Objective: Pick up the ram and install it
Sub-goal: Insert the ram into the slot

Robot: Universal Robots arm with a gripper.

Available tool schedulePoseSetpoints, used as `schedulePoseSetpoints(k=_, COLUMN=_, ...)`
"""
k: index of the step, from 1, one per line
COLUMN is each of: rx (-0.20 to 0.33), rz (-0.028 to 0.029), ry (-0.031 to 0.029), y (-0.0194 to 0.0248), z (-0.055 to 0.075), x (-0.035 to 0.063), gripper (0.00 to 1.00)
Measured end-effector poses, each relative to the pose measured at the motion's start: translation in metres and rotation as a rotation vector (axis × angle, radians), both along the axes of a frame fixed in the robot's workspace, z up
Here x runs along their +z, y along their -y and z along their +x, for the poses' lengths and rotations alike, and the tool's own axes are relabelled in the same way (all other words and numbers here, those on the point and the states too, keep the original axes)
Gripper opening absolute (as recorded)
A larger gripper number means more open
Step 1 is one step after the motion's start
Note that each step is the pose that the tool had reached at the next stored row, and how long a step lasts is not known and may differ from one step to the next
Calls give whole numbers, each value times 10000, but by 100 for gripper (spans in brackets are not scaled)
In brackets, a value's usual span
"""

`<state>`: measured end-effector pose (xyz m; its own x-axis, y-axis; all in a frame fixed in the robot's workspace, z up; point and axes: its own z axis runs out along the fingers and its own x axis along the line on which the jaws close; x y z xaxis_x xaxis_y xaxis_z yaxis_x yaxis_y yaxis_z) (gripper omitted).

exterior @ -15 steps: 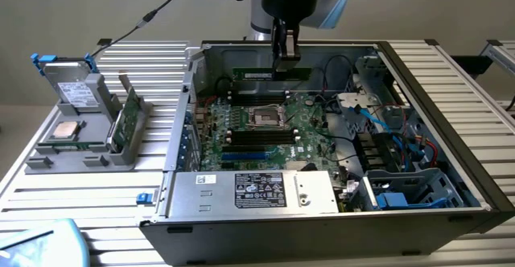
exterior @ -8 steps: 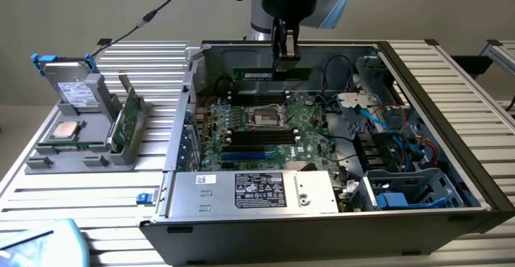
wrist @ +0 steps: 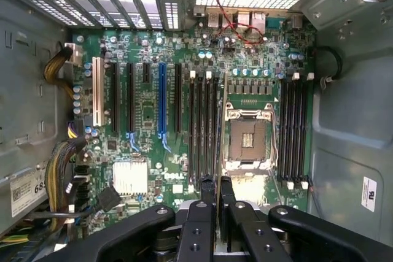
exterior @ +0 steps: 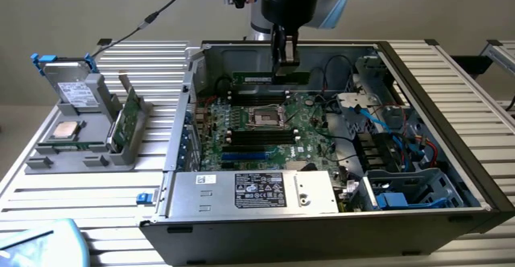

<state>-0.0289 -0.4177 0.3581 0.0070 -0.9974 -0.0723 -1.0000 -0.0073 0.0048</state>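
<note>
Jaws are pinching the ram (exterior: 253,77) narrowly at its upper edge, holding it edge-down so it is facing the motherboard (exterior: 269,137) beneath them.

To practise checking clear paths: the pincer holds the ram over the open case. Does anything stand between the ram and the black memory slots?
Nothing visible does. The pincer is shut on the ram, which hangs above the motherboard; the memory slots beneath lie bare, with no cable or part seen across them.
</note>
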Motion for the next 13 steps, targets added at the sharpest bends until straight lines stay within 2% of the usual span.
schedulePoseSetpoints(k=13, rx=204, rz=1, ry=0, y=0, z=-1, x=-238, gripper=14)
